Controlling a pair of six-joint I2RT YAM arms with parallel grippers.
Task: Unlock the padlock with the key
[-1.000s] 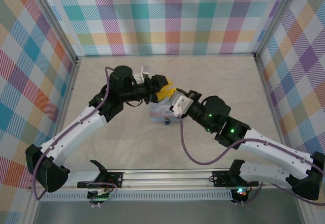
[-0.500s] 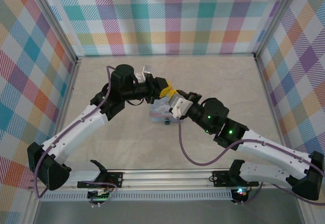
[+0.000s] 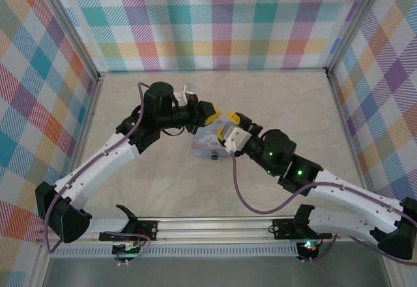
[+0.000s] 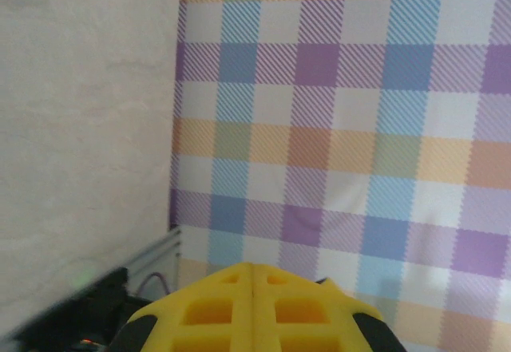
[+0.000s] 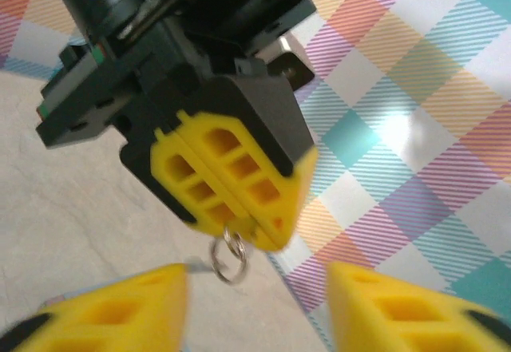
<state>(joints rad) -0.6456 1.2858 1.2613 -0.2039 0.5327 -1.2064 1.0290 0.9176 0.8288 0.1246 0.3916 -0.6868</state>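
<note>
Clamps the left gripper (image 5: 243,223) shut on a small key ring (image 5: 228,257) dangling beneath its tips; holds the right gripper (image 5: 257,284) partly open, empty, just beside; leaves the padlock (image 3: 206,145) on the box's clasp under both

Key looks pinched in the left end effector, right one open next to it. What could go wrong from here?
1. The left end effector is shut with the key ring dangling below; the key is hidden, so a shallow pinch could slip or twist.
2. The open right end effector sits close by and might snag that ring.
3. Neither gripper holds the padlock on the box's clasp; it may slide during insertion.
</note>
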